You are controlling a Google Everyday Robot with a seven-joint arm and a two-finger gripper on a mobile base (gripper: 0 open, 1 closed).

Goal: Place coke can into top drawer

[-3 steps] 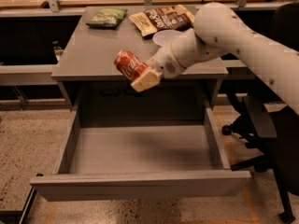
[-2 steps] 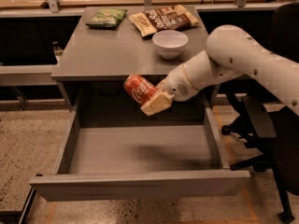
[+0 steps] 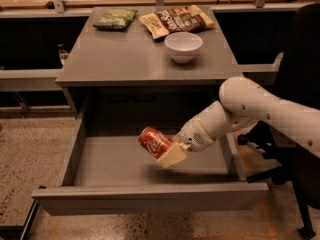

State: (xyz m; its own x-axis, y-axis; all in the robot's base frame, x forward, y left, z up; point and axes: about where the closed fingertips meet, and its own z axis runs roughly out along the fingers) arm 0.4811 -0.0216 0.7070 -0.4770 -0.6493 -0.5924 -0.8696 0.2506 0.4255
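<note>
Robot pincer (image 3: 167,152) holding the coke can (image 3: 153,140) low over the open top drawer (image 3: 150,199).
The pincer is clamped on the can, which hangs tilted, mid-drawer, apparently just above the floor. To finish well, I judge it should sink until the can rests on the drawer floor, then release gently, since a tilted can may roll.

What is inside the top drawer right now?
The coke can, tilted, clamped in the gripper above the top drawer floor. Nothing else shows; the floor under can and arm is covered.
</note>
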